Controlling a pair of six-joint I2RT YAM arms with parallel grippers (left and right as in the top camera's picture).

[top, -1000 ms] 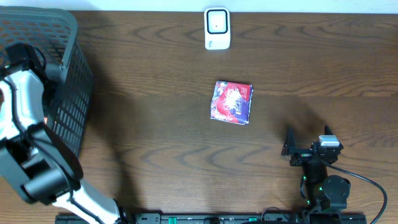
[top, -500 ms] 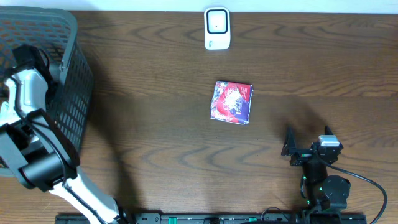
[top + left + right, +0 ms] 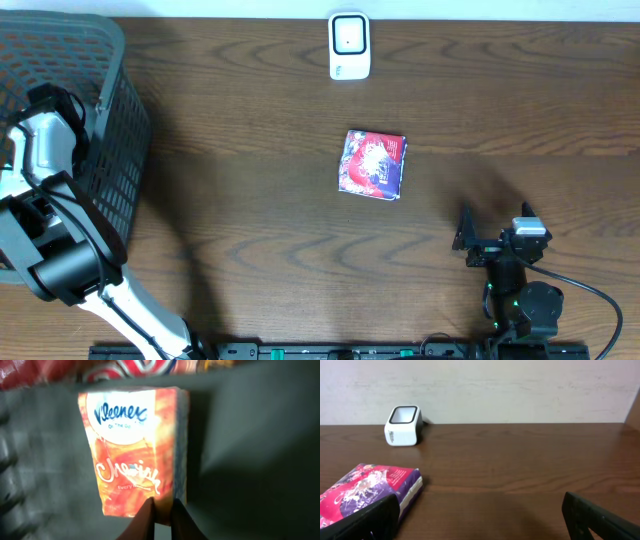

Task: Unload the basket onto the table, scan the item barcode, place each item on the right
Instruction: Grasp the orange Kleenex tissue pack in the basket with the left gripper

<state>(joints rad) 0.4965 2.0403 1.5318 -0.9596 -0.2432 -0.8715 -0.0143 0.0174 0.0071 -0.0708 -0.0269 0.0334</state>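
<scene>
In the left wrist view an orange and white Kleenex tissue pack (image 3: 132, 445) lies on the dark floor of the basket. My left gripper (image 3: 162, 510) is shut on the pack's lower right edge, which is pinched between the two fingers. From overhead the left arm (image 3: 45, 130) reaches down into the grey basket (image 3: 112, 150), and its gripper is hidden there. The white scanner (image 3: 349, 45) stands at the far middle of the table. My right gripper (image 3: 495, 232) rests open near the front right, holding nothing.
A red and purple packet (image 3: 373, 164) lies flat in the middle of the table, left of the right gripper's view (image 3: 367, 485). Red wrappers (image 3: 125, 367) lie in the basket beyond the tissue pack. The scanner (image 3: 403, 425) faces upward near the back wall.
The left arm has shifted a little farther into the basket. The right arm, the packet and the scanner have not moved.
</scene>
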